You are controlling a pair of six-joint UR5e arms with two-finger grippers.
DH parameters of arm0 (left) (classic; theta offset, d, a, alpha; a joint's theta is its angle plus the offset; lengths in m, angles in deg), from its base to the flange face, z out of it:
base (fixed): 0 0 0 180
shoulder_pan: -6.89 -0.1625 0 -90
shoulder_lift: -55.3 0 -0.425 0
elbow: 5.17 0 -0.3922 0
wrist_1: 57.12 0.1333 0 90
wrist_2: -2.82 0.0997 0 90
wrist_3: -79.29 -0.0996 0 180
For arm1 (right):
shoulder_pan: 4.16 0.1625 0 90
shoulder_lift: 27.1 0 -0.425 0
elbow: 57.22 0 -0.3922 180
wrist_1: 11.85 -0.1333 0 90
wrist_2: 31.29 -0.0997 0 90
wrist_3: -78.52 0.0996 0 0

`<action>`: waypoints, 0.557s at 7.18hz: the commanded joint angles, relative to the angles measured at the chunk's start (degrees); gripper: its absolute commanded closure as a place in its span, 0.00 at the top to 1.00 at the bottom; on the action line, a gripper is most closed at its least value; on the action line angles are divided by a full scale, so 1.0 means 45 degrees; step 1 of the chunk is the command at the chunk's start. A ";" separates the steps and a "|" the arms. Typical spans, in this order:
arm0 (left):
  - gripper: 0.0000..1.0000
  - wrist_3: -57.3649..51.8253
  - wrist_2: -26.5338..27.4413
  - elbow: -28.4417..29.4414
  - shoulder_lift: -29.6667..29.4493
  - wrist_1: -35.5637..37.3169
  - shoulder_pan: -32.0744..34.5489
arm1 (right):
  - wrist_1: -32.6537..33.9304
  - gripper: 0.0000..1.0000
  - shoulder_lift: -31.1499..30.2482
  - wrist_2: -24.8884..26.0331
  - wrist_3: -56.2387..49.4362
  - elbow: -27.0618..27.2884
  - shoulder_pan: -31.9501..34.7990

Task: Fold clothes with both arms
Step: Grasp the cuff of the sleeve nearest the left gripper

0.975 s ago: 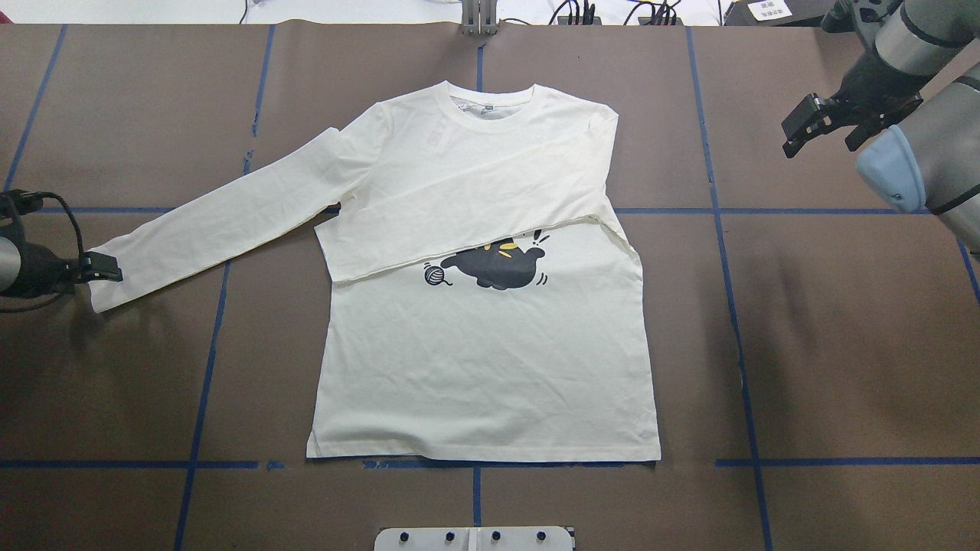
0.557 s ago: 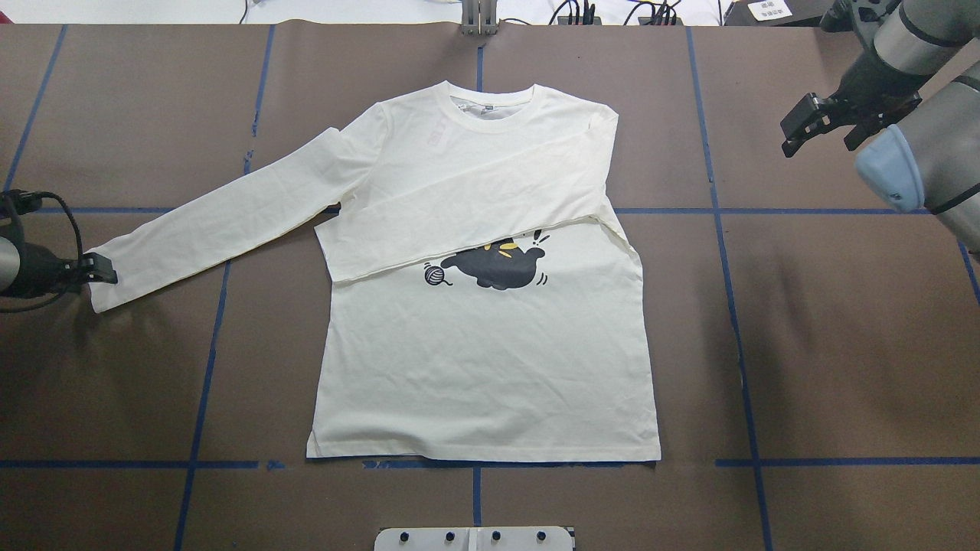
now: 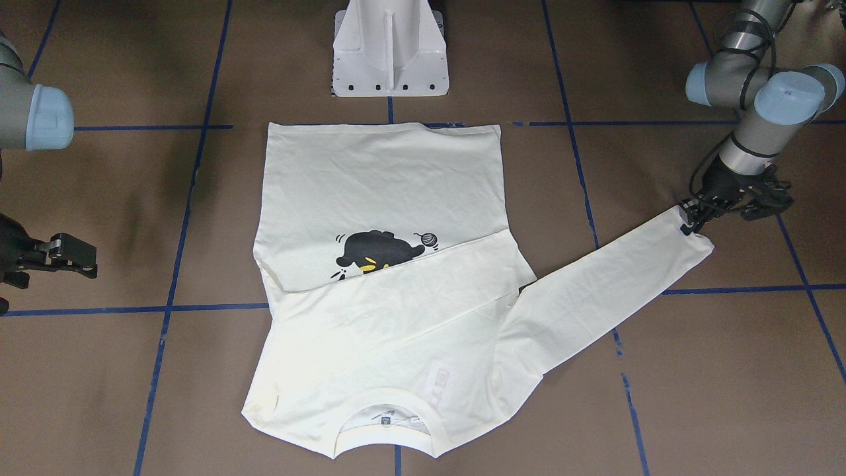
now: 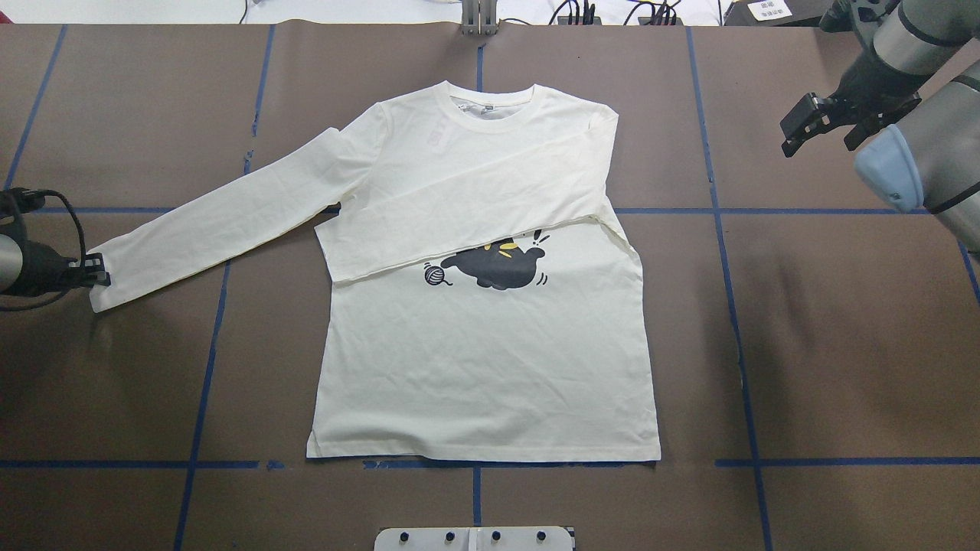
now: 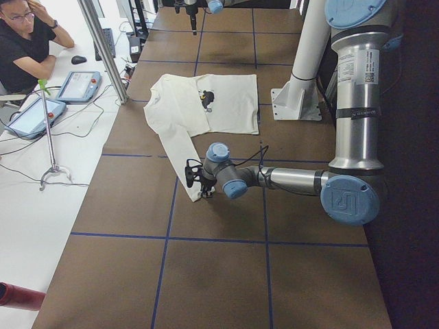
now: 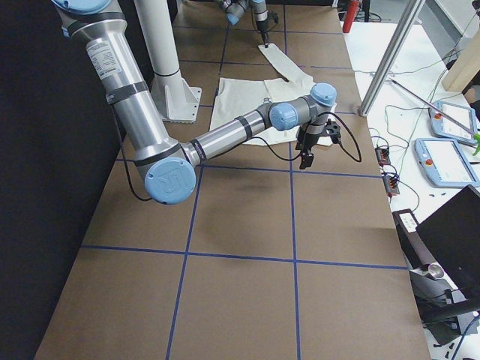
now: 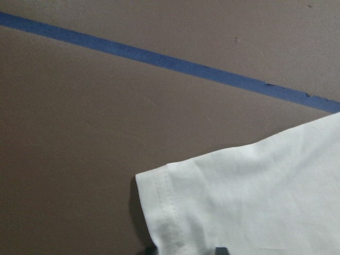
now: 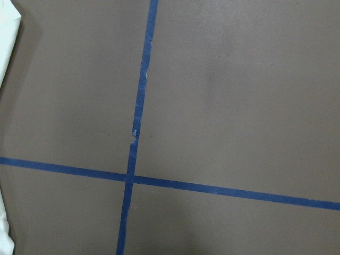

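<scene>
Left end effector point(image 4: 98, 269) is down at bench level, right at the cuff point(image 7: 175, 212) of the outstretched sleeve point(image 4: 230, 214). The wrist view shows two dark fingertips point(image 7: 152, 248) set apart at the bottom edge with the hem between them, so it reads as parted around the cloth and not clamped on it. That's the step in hand as I judge it: take this cuff and carry the sleeve across the chest. To do it well, bite squarely over the stitched hem and catch both layers, not just the corner, or the cloth will peel out on the lift. Then raise only enough to clear the bench point(image 4: 842, 344) and sweep inward and slightly down the body. That way it lands across the folded sleeve point(image 4: 475, 222), which already lies slantwise over the chest, just above the cat print point(image 4: 498, 265). Keep the pull gentle, since a hard tug would drag the whole shirt point(image 4: 490, 367) off its square lie against the tape lines point(image 4: 203, 398). The shirt itself lies flat, print side up, in the middle of the bench, collar away from the robot. Right end effector point(image 4: 823, 128) hangs spread and empty, well apart beyond the shirt's shoulder, ready to pin the body if it creeps.
</scene>
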 commanded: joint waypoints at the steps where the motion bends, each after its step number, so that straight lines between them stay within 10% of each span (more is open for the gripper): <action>1: 0.00 0.0019 -0.0045 -0.0435 -0.0010 0.0099 0.0006 | 0.0009 1.00 -0.0039 0.0008 0.0000 -0.0036 0.0000; 4: 0.00 -0.0116 -0.0144 -0.2246 -0.0010 0.1112 0.0045 | -0.0011 1.00 -0.0389 0.0047 -0.0136 0.0042 0.0059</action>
